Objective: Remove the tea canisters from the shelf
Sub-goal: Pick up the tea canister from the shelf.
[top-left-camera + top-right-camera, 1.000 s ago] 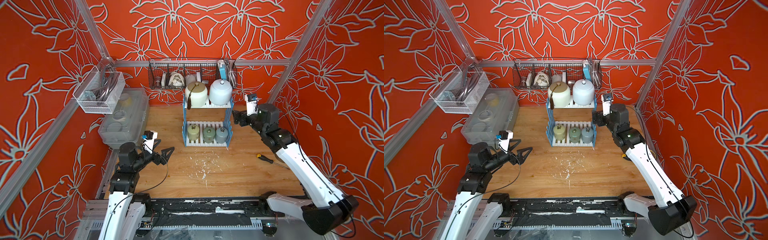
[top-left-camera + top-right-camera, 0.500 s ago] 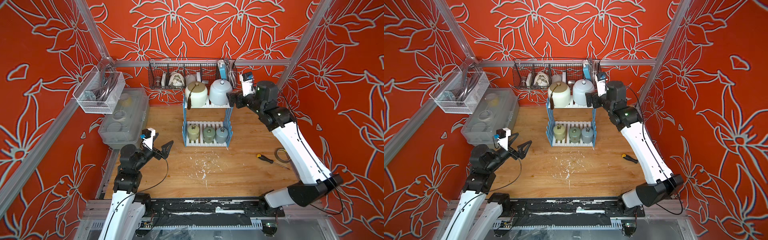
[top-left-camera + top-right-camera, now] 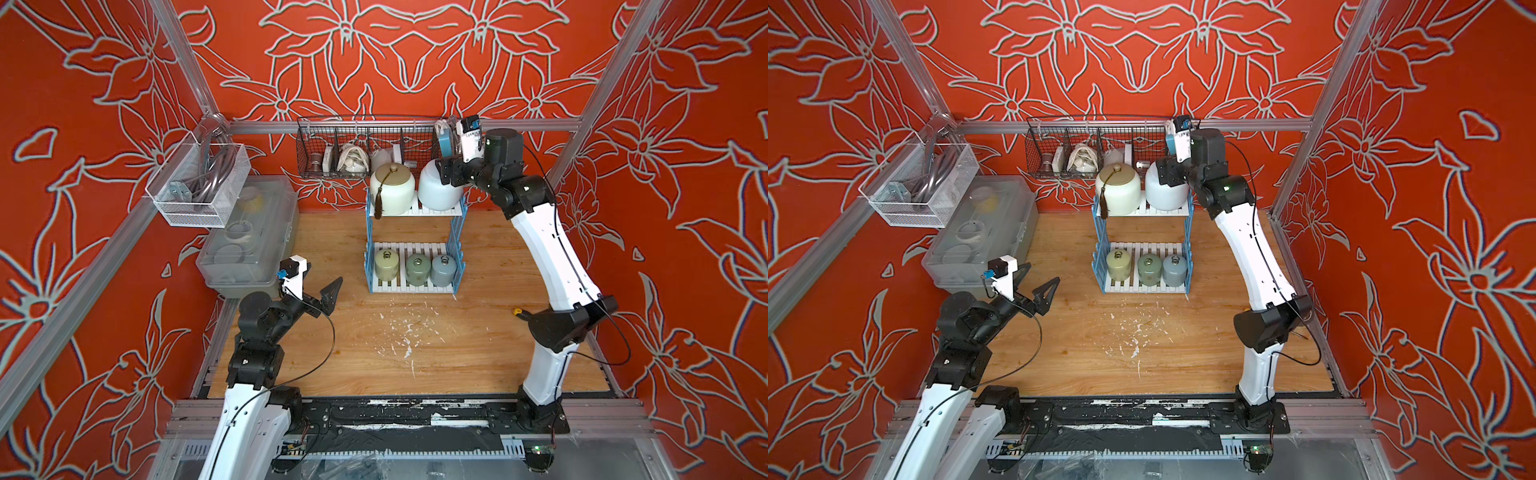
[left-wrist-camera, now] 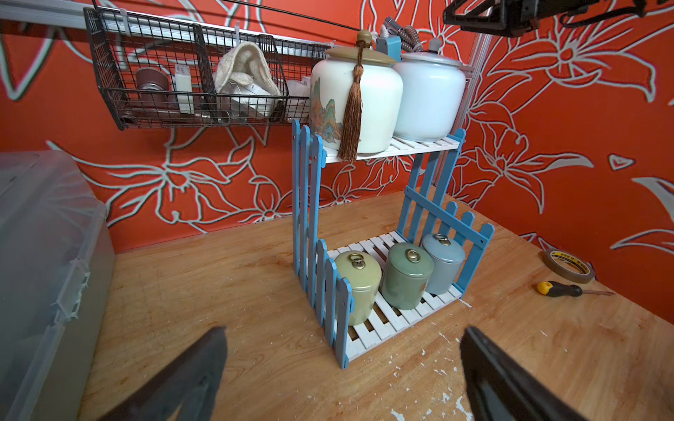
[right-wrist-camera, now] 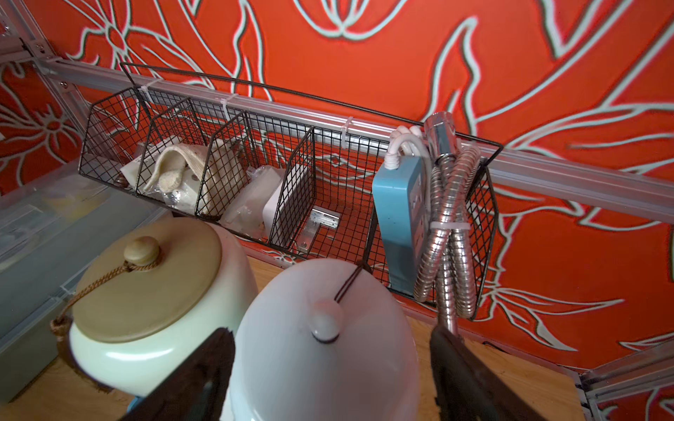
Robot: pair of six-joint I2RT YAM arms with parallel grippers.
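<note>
The shelf [image 3: 411, 286] stands at the back of the wooden table. On its top tier are a cream canister [image 3: 392, 191] with a gold lid and tassel, and a white canister [image 3: 436, 193]. The bottom tier holds small olive [image 3: 386, 266], green [image 3: 417, 270] and blue-grey [image 3: 443, 270] canisters. My right gripper [image 5: 330, 331] is open and is above the white canister's lid, one finger either side of the lid knob but not yet down around the jar. My left gripper [image 4: 344, 330] hangs open over the table, left of the shelf [image 4: 375, 328], holding nothing.
A black wire basket [image 3: 353, 153] hangs on the back wall just behind the top tier. A white mesh basket [image 3: 195, 187] and a clear plastic bin [image 3: 249, 237] line the left wall. A screwdriver [image 4: 558, 289] and a tape roll [image 4: 567, 266] lie at the right.
My right arm has risen from beside the shelf to the top tier and brought its open jaws over the white canister's lid. The left gripper has lifted slightly and turned toward the shelf.
</note>
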